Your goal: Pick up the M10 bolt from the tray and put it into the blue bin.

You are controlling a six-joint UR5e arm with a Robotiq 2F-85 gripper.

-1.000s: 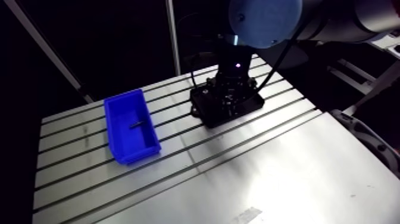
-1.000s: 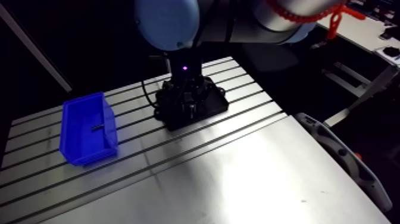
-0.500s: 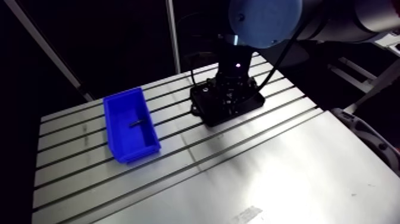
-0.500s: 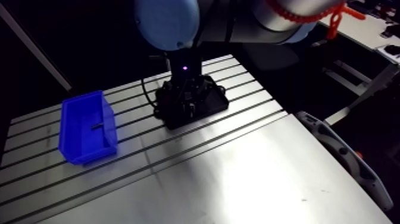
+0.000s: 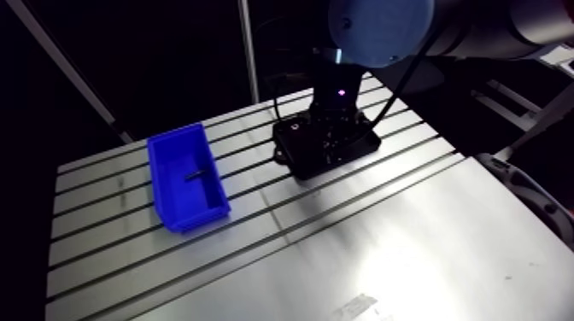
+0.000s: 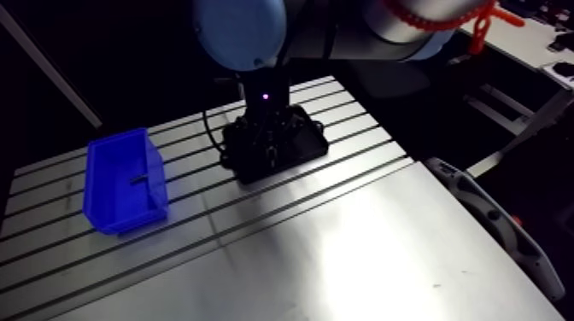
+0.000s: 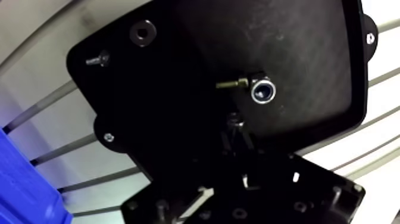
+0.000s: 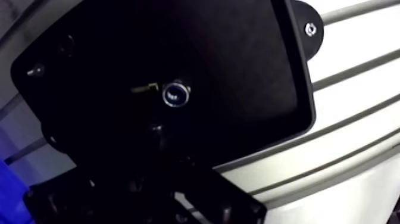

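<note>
— Two views differ: the wrist view shows the bolt point(image 7: 255, 90) lying on the black tray point(image 7: 178, 71), ahead of the gripper point(image 7: 236, 123).
— Spread or closed?
— Can't tell. Only the arm view shows a dark piece point(image 5: 194, 178) inside the blue bin point(image 5: 198, 219).

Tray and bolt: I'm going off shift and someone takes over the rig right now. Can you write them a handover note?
Gripper: low over the black tray; whether it is open or shut cannot be told.
Bolt: lies on the tray just ahead of the gripper, not gripped.
Blue bin: on the table beside the tray; one small dark piece lies in it.
Done: approach.
Left: grasp the bolt, lift, carry to the bin, drop.
</note>
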